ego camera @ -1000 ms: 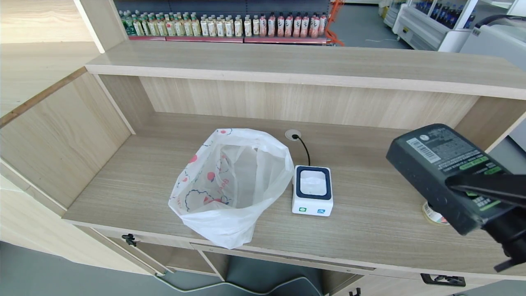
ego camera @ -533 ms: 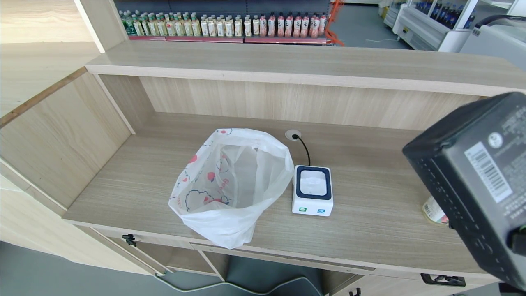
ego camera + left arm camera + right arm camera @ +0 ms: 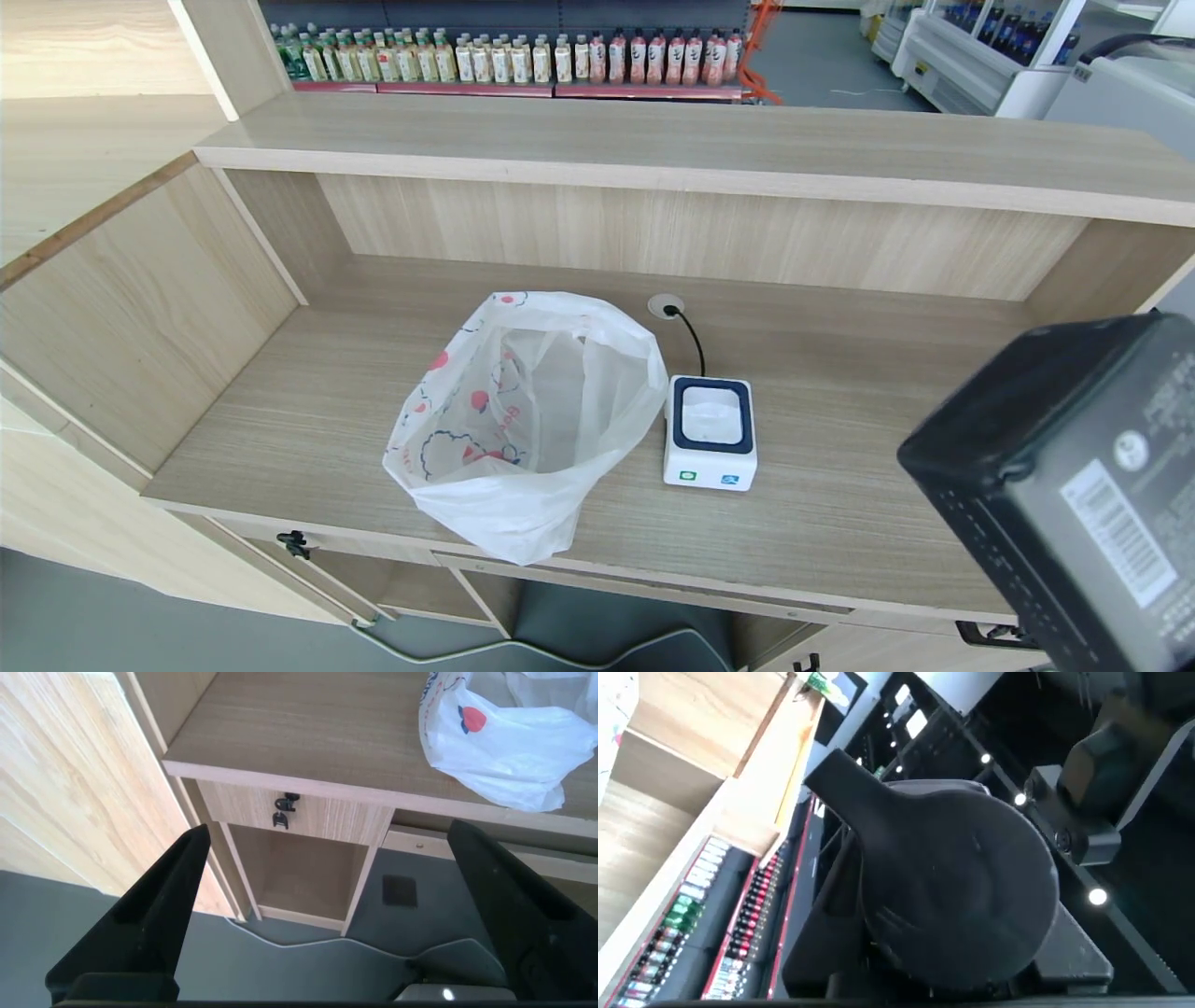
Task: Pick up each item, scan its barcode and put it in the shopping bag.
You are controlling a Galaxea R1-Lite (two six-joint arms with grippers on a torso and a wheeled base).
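Looking at the head view, you find the black pack (image 3: 1074, 504) held aloft at the lower right of the frame, its barcode label turned toward the camera, off the wooden counter (image 3: 840, 523). Your right gripper (image 3: 948, 952) is pinching that pack, which looms dark and close in the right wrist view. The white shopping bag (image 3: 523, 420) stands open at the frame's centre, the scanner (image 3: 710, 431) just beside it on the right. Your left gripper (image 3: 327, 905) hangs before the counter's front, fingers spread wide.
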